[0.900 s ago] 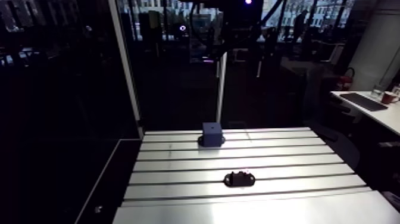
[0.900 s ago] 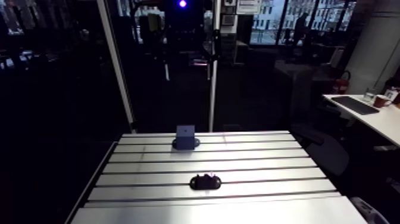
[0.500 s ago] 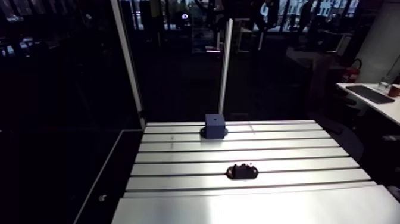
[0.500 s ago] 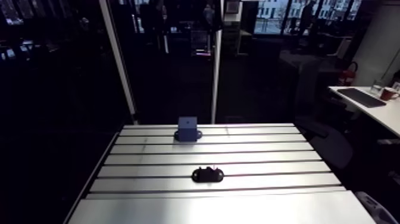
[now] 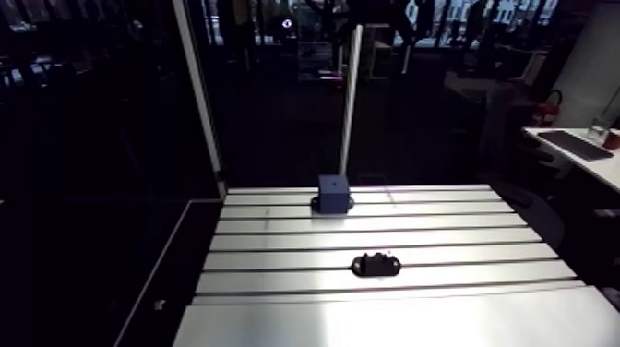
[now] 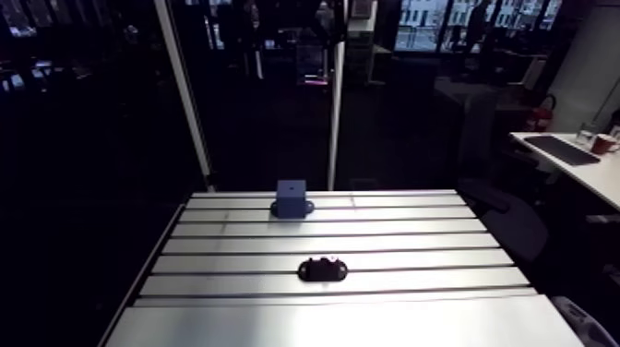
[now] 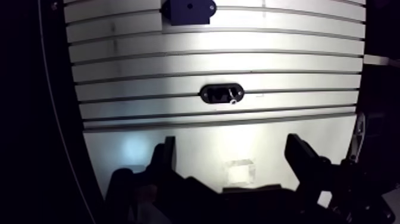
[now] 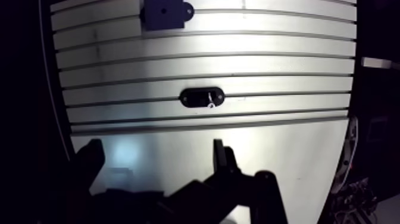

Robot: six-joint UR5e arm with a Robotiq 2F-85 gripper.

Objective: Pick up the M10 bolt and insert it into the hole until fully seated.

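The slotted table (image 5: 415, 323) is seen brightly lit. Over its plain near strip the gripper (image 7: 232, 156) is held with its 2 dark fingers (image 7: 165, 156) spread wide above bare metal. A dark-blue block (image 5: 333, 193) is set at the far edge, about midway along it, with 1 small round hole in its top face. A black oval holder (image 5: 375, 266) is placed near the table's middle, well apart from the block. The bolt (image 7: 228, 95) is laid in it, dark, marked only by a small bright glint; its thread cannot be made out.
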